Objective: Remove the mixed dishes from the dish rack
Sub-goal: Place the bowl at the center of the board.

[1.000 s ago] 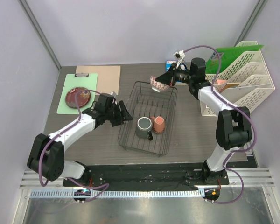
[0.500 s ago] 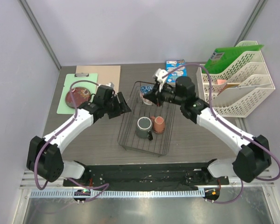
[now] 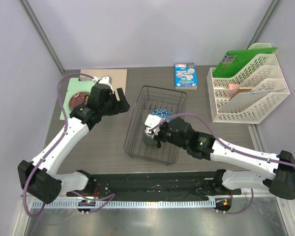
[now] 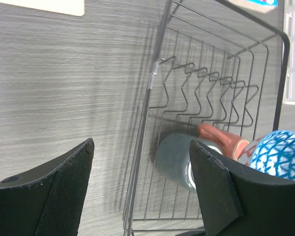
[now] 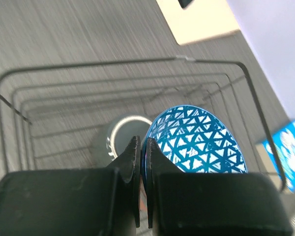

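The black wire dish rack [image 3: 135, 129] stands mid-table. My right gripper [image 3: 156, 125] reaches into it and is shut on the rim of the bowl [image 3: 161, 114], whose blue inside faces up; the right wrist view shows the rim pinched between the fingers [image 5: 135, 162], with the bowl [image 5: 196, 142] over the rack [image 5: 88, 69]. The grey-green mug [image 5: 119, 140] lies beside it, and shows in the left wrist view [image 4: 174, 160] next to the salmon-pink cup [image 4: 221, 137]. My left gripper [image 3: 122, 101] is open and empty, left of the rack. The dark red plate [image 3: 78, 98] lies on a green clipboard.
A white tiered file tray [image 3: 248, 93] with a green folder stands at the right. A blue booklet [image 3: 185, 76] lies behind the rack. The green clipboard [image 3: 65, 110] and a tan board [image 3: 115, 78] lie at the back left.
My right arm has swung from the back right down across the front, with the bowl in its gripper now low over the rack's middle. My left gripper has drawn back toward the plate.
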Motion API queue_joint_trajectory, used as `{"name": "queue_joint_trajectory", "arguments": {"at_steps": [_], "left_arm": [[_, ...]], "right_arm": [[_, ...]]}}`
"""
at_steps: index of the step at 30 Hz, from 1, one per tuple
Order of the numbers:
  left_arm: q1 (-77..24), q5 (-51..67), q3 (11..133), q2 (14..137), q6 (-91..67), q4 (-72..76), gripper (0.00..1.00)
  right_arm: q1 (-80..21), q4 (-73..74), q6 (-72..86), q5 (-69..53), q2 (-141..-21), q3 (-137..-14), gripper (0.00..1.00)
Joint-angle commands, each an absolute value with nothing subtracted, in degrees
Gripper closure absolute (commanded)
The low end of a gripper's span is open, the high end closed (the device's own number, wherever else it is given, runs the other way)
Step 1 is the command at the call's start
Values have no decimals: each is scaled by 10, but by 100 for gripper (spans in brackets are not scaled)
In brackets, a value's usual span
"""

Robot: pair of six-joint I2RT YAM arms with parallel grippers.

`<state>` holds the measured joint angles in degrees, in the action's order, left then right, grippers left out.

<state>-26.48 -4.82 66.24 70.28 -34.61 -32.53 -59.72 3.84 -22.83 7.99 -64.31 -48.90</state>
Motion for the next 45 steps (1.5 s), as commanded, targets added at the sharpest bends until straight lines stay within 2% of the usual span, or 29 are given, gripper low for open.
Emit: {"name": "queue_joint_trajectory", "arguments": {"at_steps": [1, 7, 20, 35, 45], "left_arm": [[-264, 13, 672, 699, -305, -322, 22], [-264, 100, 649, 695, -292, -282, 23], [-265, 233, 628, 670, -279, -243, 23], [-284, 254, 664, 671, -280, -246, 22], [-359, 244, 671, 712, -250, -311, 30]], "right_arm": [[-641, 12, -294, 234, -609, -481, 99], [-721, -33, -395, 308, -590, -440, 99], [-729, -4, -273, 131, -490, -460, 99], [-742, -17, -226, 70, -539, -462, 99], [-742, -33, -235, 64, -560, -469, 99]]}}
